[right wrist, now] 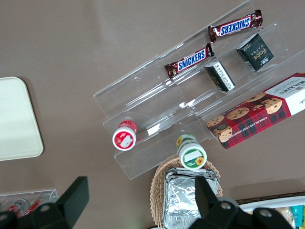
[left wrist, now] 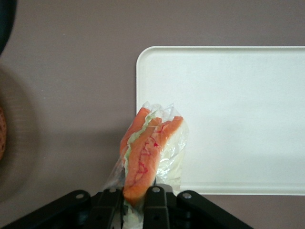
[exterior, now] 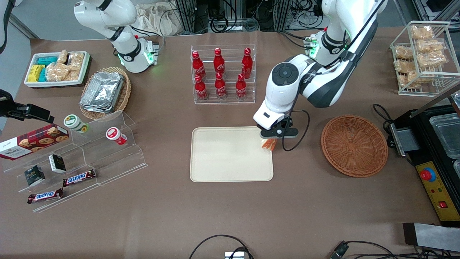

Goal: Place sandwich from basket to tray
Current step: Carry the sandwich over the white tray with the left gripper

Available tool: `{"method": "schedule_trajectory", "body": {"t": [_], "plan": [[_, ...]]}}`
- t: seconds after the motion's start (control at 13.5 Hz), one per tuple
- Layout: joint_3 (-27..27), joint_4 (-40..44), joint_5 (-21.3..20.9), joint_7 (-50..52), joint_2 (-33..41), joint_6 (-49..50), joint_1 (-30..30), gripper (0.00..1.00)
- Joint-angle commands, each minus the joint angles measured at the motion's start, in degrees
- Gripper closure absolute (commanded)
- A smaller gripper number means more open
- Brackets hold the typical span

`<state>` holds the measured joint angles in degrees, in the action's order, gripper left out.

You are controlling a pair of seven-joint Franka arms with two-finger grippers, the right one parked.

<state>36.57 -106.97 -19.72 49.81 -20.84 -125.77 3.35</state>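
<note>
Two Snickers bars lie shelved; jaws clench sandwich above tray.

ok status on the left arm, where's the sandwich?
Gripper shut on sandwich, hanging over tray edge nearest basket. Basket empty. Tray surface bare, nothing blocking.

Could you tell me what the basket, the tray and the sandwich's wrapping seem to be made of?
The basket looks like reddish-brown woven wicker, with radial weave showing. The tray seems smooth matte cream plastic with a moulded low rim. The sandwich, held in the shut gripper above the tray's corner, is wrapped in thin clear film, crinkled and glossy.
</note>
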Motion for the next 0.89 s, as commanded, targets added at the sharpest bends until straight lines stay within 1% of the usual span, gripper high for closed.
{"method": "schedule_trajectory", "body": {"t": [0.0, 0.15, 0.3, 0.59, 0.81], "plan": [[0.17, 4.48, -4.43, 4.67, -4.47, 0.79, 1.57, 1.0], [0.17, 5.8, -7.34, 7.48, -6.66, 0.79, 2.79, 1.0], [0.08, 7.38, -8.84, 9.25, -8.77, 0.79, 3.85, 1.0], [0.08, 8.62, -14.46, 12.59, -12.82, 0.61, 4.12, 1.0], [0.08, 11.07, -17.09, 14.17, -15.89, 0.61, 4.21, 1.0]]}}
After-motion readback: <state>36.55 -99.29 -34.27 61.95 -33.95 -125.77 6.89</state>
